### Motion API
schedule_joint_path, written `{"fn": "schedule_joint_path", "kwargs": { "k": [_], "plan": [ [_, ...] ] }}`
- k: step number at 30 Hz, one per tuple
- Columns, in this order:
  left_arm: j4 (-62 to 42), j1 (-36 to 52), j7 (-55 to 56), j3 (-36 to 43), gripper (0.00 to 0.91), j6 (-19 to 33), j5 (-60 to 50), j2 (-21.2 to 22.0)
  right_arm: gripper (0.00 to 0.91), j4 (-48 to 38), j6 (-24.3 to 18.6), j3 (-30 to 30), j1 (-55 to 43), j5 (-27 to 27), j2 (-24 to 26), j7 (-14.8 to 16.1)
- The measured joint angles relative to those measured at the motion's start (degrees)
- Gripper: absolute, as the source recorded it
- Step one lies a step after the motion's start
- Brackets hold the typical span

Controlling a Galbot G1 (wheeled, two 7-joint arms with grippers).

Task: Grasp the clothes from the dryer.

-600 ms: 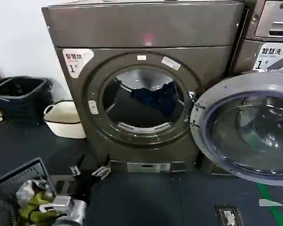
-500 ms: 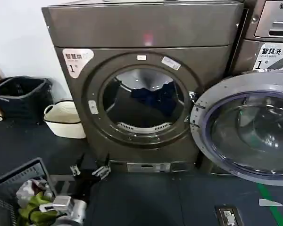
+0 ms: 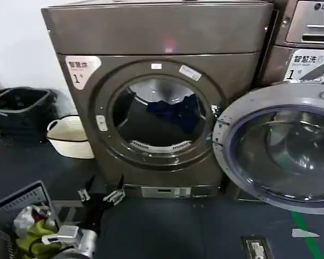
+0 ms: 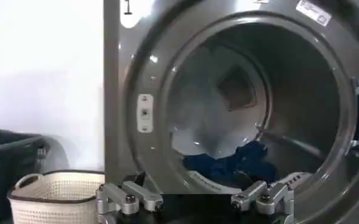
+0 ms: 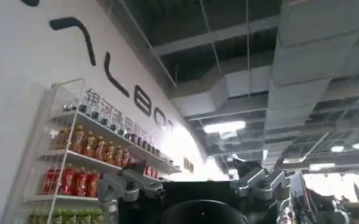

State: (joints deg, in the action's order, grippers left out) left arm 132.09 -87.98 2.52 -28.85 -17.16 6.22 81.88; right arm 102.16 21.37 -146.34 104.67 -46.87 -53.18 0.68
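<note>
Dryer: my view from the head has the dryer point(image 3: 156, 108) straight ahead, its round door point(image 3: 278, 148) swung wide to my right.
Clothes: the clothes point(image 3: 170, 110), a dark navy bundle, lie inside the drum toward the back; my left wrist view has them point(image 4: 237, 167) low in the drum mouth.
Left pincer: my left pincer point(image 3: 101, 194) sits low before the dryer's base, fingers spread apart and holding nothing (nothing lies between them in the wrist view point(image 4: 194, 199)).
Right pincer: my right pincer point(image 5: 194, 185) points up at a ceiling beside a drinks shelf point(image 5: 81, 164); its fingers look apart, though the angle is poor.
Left of dryer: a cream basket point(image 3: 70, 136) and a dark bin point(image 3: 19, 110) on the floor.
</note>
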Motion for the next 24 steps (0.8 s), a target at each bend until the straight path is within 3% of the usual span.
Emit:
{"fn": "schedule_joint_path", "kwargs": {
  "k": [24],
  "plan": [
    [-0.7,1.5,-1.9,0.9,0.907,0.7,-1.1,1.0,0.907,0.6,-1.5,0.4,-0.7,-1.1,-1.0,1.3]
  ]
}}
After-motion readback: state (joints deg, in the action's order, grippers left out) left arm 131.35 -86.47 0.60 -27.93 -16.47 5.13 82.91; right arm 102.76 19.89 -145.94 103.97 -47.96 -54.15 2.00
